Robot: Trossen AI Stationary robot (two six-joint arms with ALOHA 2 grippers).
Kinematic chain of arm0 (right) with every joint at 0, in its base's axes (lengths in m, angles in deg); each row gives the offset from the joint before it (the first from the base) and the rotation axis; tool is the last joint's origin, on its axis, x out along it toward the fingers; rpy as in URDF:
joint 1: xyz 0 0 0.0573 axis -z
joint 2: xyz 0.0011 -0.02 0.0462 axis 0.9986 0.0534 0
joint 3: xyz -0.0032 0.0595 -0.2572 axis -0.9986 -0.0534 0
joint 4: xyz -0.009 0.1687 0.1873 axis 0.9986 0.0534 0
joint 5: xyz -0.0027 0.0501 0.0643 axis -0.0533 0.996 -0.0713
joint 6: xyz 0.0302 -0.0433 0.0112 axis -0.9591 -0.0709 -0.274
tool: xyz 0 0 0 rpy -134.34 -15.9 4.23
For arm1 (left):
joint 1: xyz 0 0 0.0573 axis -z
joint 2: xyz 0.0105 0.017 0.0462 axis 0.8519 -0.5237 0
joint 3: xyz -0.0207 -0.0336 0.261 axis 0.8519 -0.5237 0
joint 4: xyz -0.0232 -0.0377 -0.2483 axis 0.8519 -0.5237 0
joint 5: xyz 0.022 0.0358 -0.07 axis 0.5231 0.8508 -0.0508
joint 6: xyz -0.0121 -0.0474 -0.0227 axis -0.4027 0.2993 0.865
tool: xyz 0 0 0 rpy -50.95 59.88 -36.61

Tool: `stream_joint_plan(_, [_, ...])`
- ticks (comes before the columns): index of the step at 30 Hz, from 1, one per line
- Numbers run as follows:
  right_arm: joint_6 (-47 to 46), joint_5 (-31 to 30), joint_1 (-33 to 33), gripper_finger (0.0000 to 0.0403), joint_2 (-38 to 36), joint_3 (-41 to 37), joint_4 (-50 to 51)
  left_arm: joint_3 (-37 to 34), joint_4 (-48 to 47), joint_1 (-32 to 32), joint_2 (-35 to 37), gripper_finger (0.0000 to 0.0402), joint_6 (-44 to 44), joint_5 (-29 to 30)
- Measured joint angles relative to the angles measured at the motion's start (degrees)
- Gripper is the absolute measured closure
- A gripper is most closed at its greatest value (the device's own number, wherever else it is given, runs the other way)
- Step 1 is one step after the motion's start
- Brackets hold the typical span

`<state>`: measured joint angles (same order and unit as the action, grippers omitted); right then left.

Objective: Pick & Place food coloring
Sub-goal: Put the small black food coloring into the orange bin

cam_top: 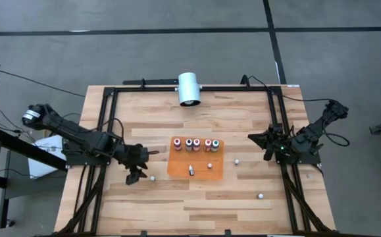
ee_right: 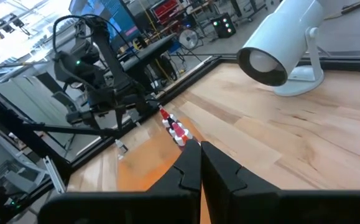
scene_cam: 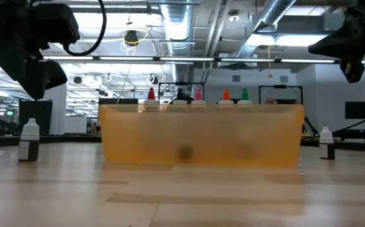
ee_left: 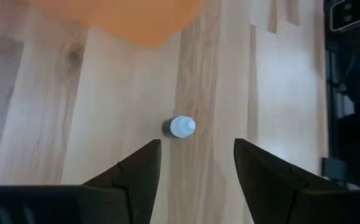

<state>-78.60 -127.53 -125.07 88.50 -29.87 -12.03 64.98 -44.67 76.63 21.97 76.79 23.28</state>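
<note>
The wooden bench carries everything, with a black frame round its edge. At its twelve o'clock edge a white cylinder lies pointing inward. Near the middle lies an orange mat; along its twelve o'clock side stands a row of five food coloring bottles, and two more small bottles sit nearer its six o'clock side.

The left arm reaches in from nine o'clock. Its left gripper hangs above the bench just off the mat's seven o'clock corner, jaws half open and empty. Directly ahead of them, in the left wrist view, a loose bottle with a pale cap stands upright on bare wood, close beside the mat's corner and apart from both jaws.

The right gripper waits at three o'clock, near the frame, jaws pressed shut with nothing between them. Two more stray bottles stand on bare wood on that side, one just off the mat at three o'clock, one towards five o'clock.

The step in hand looks like the approach to the loose bottle. It is small and top-heavy, so the jaws should straddle it evenly, descend low enough to take the body below the cap, and close gently; a jaw touching first would tip it.
</note>
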Motion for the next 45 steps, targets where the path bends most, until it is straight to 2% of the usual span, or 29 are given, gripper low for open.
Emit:
stream_joint_plan(4, [0.0, 0.0, 0.0, 0.0402, 0.0, 0.0, 0.0, 0.0, 0.9, 2.6, -1.7, 0.0207, 0.4, 3.1])
stream_joint_plan(20, [-0.5, 0.1, 0.0, 0.0402, 0.0, 0.0, -0.5, 0.0, 6.0, 4.3, -16.4, 0.0207, -1.0, 3.0])
stream_joint_plan(37, [-0.5, 0.2, 0.0, 0.0402, 0.0, 0.0, -0.7, 0.0, 11.8, 4.3, -22.2, 0.0207, -1.9, 4.0])
stream_joint_plan(45, [-0.5, 0.2, 0.0, 0.0402, 0.0, 0.0, -0.7, 0.0, 13.4, 4.3, -22.8, 0.0207, -1.7, 4.4])
